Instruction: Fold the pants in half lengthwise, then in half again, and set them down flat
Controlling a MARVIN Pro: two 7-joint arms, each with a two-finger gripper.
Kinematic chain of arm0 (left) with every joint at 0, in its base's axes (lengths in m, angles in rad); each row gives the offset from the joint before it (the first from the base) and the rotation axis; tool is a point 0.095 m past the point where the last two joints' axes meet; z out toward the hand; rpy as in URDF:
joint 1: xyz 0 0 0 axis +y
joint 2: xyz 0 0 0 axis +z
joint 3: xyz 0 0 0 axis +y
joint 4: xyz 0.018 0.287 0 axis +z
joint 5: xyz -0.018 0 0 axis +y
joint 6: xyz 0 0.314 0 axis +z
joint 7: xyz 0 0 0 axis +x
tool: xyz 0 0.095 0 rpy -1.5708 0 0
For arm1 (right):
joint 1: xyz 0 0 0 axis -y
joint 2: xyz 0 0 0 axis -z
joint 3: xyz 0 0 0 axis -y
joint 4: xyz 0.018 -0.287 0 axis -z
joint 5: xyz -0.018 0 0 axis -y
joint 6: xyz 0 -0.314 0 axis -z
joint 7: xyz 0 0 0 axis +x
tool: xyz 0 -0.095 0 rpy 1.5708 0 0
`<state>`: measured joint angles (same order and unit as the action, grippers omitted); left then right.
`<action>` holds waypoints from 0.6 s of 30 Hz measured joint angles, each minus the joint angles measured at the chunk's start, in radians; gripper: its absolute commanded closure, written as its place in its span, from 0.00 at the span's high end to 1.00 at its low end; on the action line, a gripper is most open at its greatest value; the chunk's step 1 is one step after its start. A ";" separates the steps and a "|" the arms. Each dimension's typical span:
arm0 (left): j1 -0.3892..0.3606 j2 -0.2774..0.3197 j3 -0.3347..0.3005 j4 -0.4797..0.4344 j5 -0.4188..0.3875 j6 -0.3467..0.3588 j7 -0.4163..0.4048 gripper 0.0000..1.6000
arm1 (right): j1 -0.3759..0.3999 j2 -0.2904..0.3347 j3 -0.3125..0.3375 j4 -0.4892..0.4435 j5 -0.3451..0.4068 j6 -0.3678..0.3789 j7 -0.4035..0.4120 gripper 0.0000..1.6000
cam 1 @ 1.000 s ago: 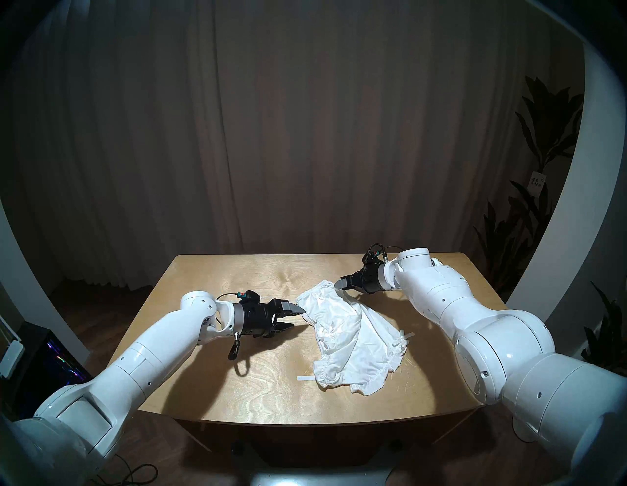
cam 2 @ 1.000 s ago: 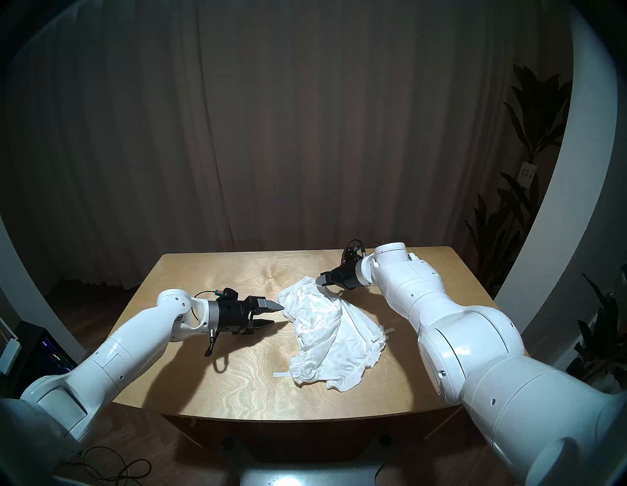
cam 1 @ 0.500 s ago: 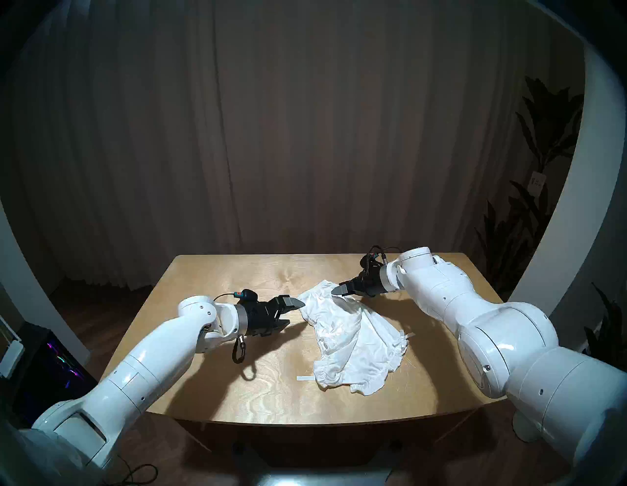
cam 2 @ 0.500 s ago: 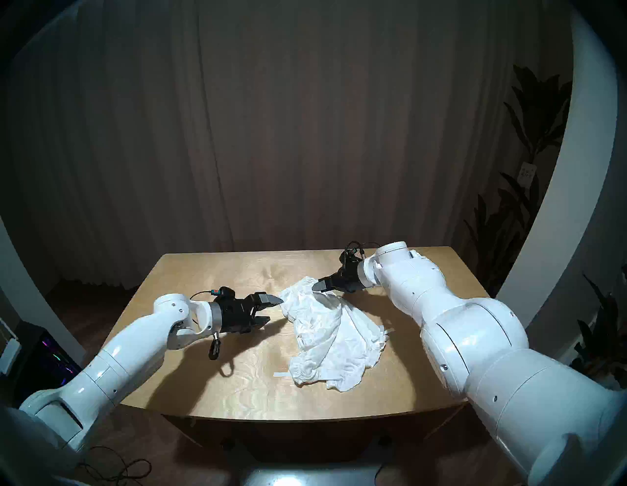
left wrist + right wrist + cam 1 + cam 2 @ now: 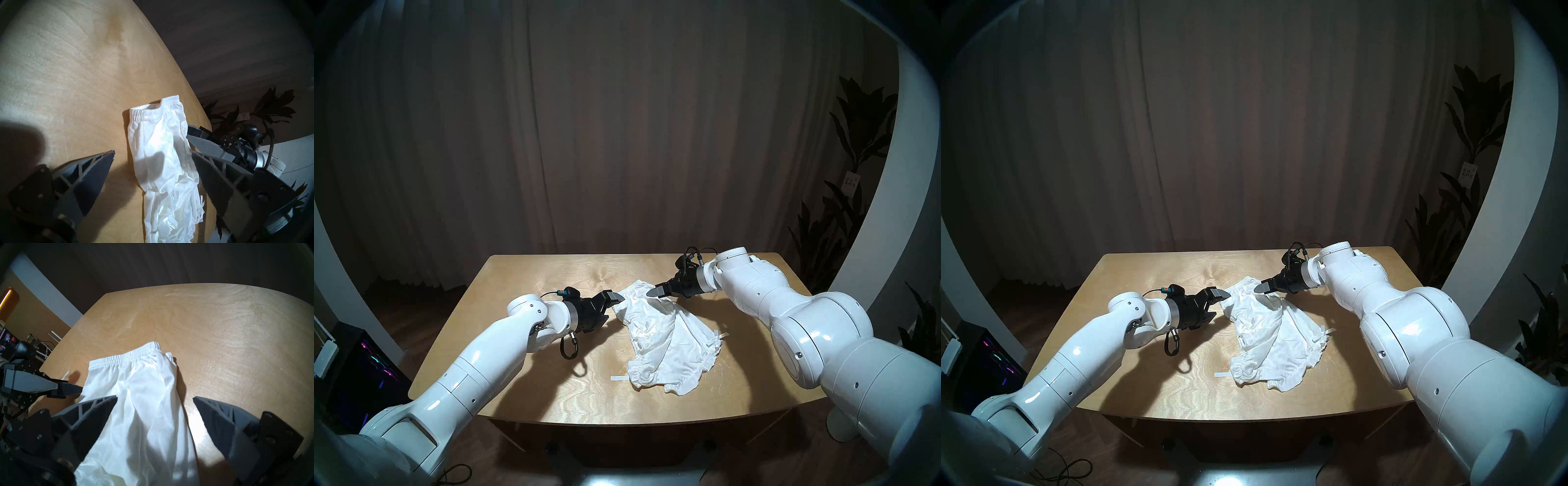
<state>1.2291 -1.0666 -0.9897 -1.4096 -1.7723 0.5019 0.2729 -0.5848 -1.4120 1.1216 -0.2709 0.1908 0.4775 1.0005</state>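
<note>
1. White bloomer-style shorts (image 5: pixel 667 334) lie crumpled on the wooden table (image 5: pixel 531 278), right of its centre, with the fabric in loose folds, not flat.
2. Their gathered elastic waistband (image 5: pixel 125 356) is at the far end of the garment; the ruffled leg hems (image 5: pixel 656 376) are toward the near edge of the table.
3. A small white ribbon tie (image 5: pixel 721 336) sticks out from the right side of the shorts.
4. A small white tape strip (image 5: pixel 618 378) lies flat on the table, just left of the near hem; whether it touches the fabric cannot be told.
5. The left gripper (image 5: pixel 608 307) sits at the far-left corner of the shorts, angled downward, its jaws spread wide. In the left wrist view the cloth runs between the two fingers (image 5: pixel 95 169), and nothing is grasped.
6. The right gripper (image 5: pixel 655 292) sits at the far-right corner of the waistband, also angled downward. In the right wrist view its fingers (image 5: pixel 95 411) stand well apart, one over the cloth and the other over bare table; it has released and holds nothing.
7. Both grippers are near each other across the waistband end, the left one visible at the left edge of the right wrist view.
8. A black cable loop hangs below the left wrist, above the table.
</note>
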 measured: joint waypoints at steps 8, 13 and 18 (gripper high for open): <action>-0.028 -0.036 0.017 0.034 0.025 -0.025 0.043 0.72 | 0.020 -0.020 0.005 0.043 0.001 -0.026 0.006 1.00; -0.054 -0.062 0.029 0.086 0.043 -0.041 0.058 0.55 | 0.032 -0.034 0.007 0.068 0.001 -0.041 0.007 1.00; -0.077 -0.083 0.038 0.135 0.055 -0.051 0.059 0.55 | 0.040 -0.043 0.009 0.085 0.001 -0.052 0.007 1.00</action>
<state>1.1521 -1.1497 -0.9517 -1.2751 -1.7177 0.4511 0.3320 -0.5447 -1.4551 1.1307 -0.1859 0.1916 0.4253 1.0072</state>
